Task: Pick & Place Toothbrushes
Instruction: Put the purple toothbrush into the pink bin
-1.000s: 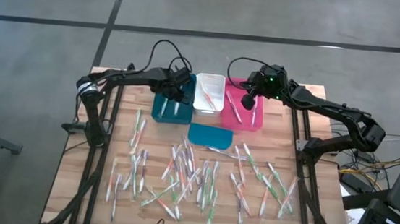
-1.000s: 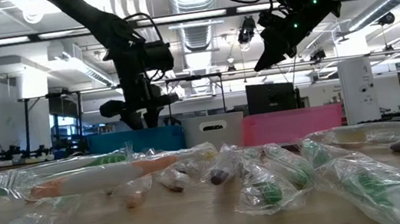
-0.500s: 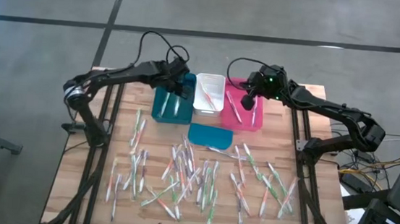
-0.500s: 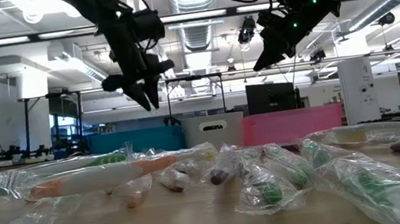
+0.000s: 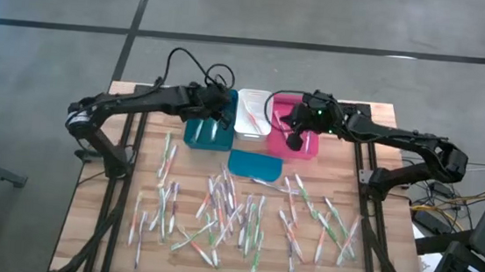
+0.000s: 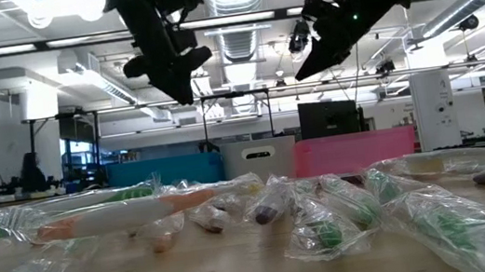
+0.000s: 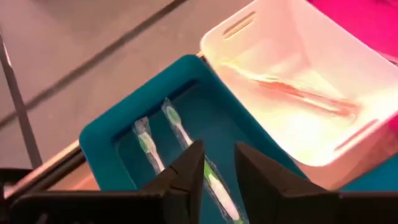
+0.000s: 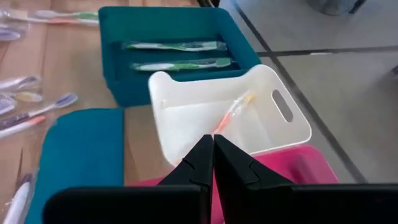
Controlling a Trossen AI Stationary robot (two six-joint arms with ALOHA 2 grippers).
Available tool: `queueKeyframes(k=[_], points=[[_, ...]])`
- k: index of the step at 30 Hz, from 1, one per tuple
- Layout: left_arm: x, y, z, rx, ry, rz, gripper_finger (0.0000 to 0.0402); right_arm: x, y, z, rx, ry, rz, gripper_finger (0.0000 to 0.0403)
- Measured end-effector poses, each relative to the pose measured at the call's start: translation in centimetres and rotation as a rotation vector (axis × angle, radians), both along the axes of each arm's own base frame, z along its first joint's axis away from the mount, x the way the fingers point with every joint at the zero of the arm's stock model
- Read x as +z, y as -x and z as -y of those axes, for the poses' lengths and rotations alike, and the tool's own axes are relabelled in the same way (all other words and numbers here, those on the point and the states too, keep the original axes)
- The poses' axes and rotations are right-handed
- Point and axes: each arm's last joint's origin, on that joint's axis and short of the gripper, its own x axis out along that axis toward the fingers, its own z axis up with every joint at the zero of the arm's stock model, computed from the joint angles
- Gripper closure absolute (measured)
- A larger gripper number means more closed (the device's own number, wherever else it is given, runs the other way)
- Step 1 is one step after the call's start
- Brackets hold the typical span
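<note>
Since a second ago, both arms have shifted over the bins at the tabletop's far edge: the left claw (image 5: 218,107) has risen above the teal bin (image 5: 197,132), and the right claw (image 5: 295,134) has swung out over the pink bin (image 5: 305,148). The left claw's fingers stand slightly spread with nothing between them; the right claw's are pressed together, empty.

Sorting looks barely begun. Two green toothbrushes (image 7: 177,134) lie in the teal bin, one orange in the white bin (image 8: 283,134), a few in the pink. Dozens of toothbrushes (image 5: 236,215) lie scattered across the tabletop's middle and near half. No readable writing shows.
</note>
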Motion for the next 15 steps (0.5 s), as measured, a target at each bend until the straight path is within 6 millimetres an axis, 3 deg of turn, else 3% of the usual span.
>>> queueKeyframes(k=[7, 15], points=[[-0.2, -1.2, 2.5, -0.161, -0.084, 0.004, 0.0326, 0.6, -0.3, -3.9, -0.001, 0.085, -0.062, 0.0394], [-1.9, -0.8, 4.0, -0.381, -0.145, 0.141, 0.034, 1.9, 2.1, -7.9, -0.072, 0.001, -0.087, 0.0394]])
